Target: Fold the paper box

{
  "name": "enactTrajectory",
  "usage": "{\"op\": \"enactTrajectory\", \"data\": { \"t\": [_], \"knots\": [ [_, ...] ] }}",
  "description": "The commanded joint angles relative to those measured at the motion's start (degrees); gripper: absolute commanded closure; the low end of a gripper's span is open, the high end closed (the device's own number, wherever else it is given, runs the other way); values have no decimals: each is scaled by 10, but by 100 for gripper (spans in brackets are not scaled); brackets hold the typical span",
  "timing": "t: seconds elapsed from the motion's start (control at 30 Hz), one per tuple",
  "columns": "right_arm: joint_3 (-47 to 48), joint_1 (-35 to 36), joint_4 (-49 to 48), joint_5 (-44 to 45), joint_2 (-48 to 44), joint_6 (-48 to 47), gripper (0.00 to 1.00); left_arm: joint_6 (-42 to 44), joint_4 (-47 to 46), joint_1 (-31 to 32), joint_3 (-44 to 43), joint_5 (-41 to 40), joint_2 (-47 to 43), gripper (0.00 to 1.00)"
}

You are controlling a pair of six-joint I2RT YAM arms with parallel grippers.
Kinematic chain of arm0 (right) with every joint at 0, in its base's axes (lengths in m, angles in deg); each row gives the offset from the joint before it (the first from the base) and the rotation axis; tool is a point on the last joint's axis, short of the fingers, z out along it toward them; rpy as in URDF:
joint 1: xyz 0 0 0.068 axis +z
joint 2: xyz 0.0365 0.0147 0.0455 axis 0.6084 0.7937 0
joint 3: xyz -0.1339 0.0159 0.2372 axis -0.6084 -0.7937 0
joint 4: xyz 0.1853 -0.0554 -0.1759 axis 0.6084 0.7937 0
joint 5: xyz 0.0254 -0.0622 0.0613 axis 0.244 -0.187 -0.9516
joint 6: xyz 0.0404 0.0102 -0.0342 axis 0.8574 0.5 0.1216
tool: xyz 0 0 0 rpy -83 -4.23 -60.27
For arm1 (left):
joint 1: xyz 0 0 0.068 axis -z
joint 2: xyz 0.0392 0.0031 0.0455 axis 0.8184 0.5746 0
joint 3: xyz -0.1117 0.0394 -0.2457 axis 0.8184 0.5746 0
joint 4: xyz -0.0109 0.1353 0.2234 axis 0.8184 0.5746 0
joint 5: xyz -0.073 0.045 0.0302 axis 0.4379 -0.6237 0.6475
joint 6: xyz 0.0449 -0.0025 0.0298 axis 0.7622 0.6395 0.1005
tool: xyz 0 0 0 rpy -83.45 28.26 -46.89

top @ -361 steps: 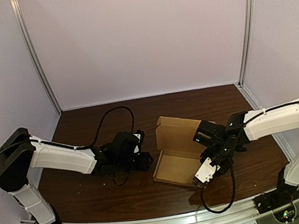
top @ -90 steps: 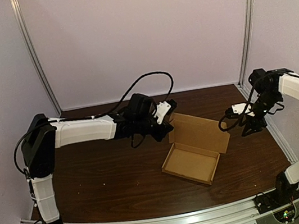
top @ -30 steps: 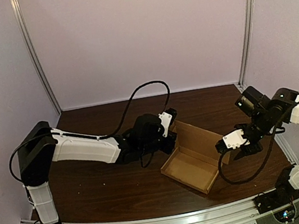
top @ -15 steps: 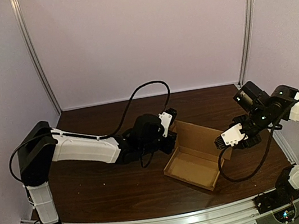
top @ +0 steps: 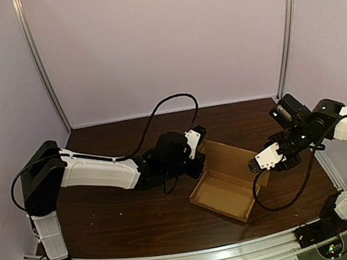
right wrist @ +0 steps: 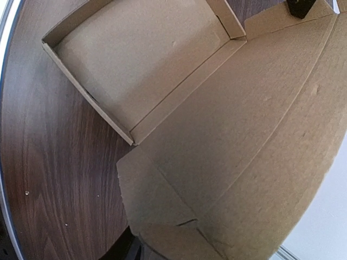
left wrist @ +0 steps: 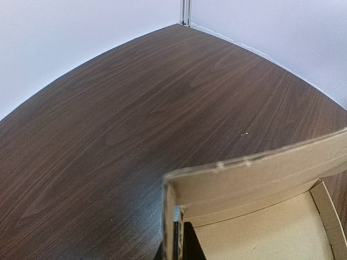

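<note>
paper box [top: 224, 190] sits on the table [top: 107, 213] right of centre, tray open on the near side, lid tilted up on the far side. Left arm is stretched low across to the lid's left corner, and the left gripper [top: 194, 150] has its jaws pinched on the side flap. Right arm is bent at the elbow, with the right gripper [top: 257, 164] at the lid's right flap. Can't tell its jaw state.

Matt brown cardboard box [top: 224, 190] on a dark, smooth wood-grain table [top: 120, 211].
</note>
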Motion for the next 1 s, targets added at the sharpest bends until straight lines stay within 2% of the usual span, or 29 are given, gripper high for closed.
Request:
{"op": "enactTrajectory", "data": {
  "t": [0.0,0.2,0.5,0.83,0.97],
  "knots": [
    [4,10,-6,-53,10,29,56,4,24,-2,-13,14,20,100],
    [-5,25,13,-97,7,63,55,-5,18,-1,-10,16,21,100],
    [-35,52,-20,-178,15,165,50,-13,12,10,1,8,16,100],
    [-37,85,-109,-175,46,312,46,-28,-26,14,68,-1,-8,100],
    [-35,87,-135,-152,57,336,47,-32,-44,17,87,-1,-13,100]
  ]
}}
